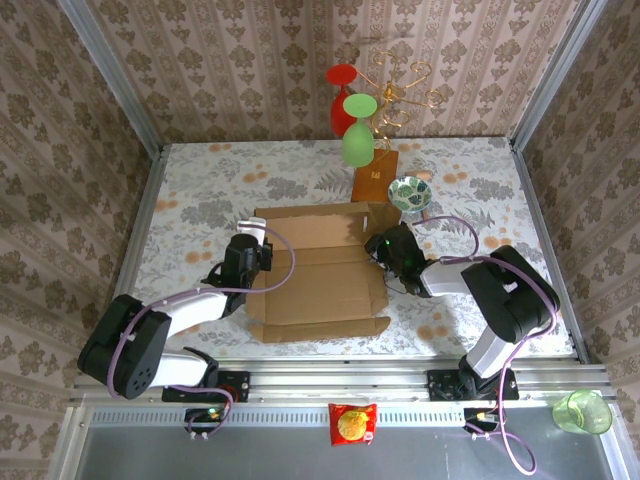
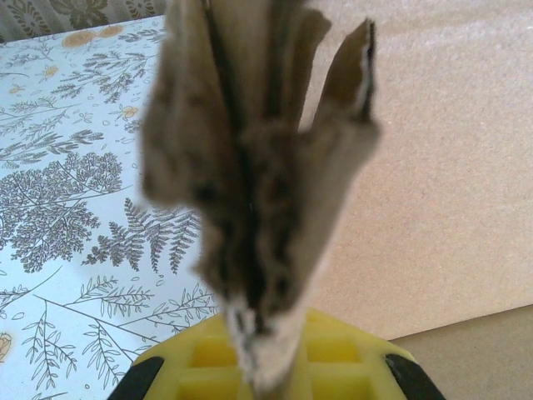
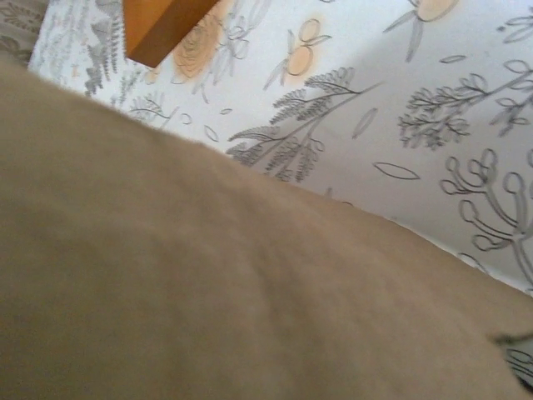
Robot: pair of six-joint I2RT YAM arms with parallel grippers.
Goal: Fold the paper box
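The paper box (image 1: 315, 275) is a tan cardboard sheet lying partly folded in the middle of the table, its back wall raised. My left gripper (image 1: 262, 250) is at the box's left edge. In the left wrist view its yellow fingers (image 2: 350, 358) are shut on a bunched, upright cardboard flap (image 2: 258, 167), with the box's flat panel (image 2: 441, 183) to the right. My right gripper (image 1: 384, 247) is at the box's right edge near the back corner. In the right wrist view the cardboard (image 3: 208, 275) covers the jaws, so how they stand is hidden.
Behind the box stands a wire glass stand on an orange-brown base (image 1: 375, 183) (image 3: 162, 25), with a red glass (image 1: 341, 100) and a green glass (image 1: 358, 140). A patterned bowl (image 1: 410, 192) sits beside it. A green cup (image 1: 583, 411) and a snack packet (image 1: 352, 423) lie past the front rail.
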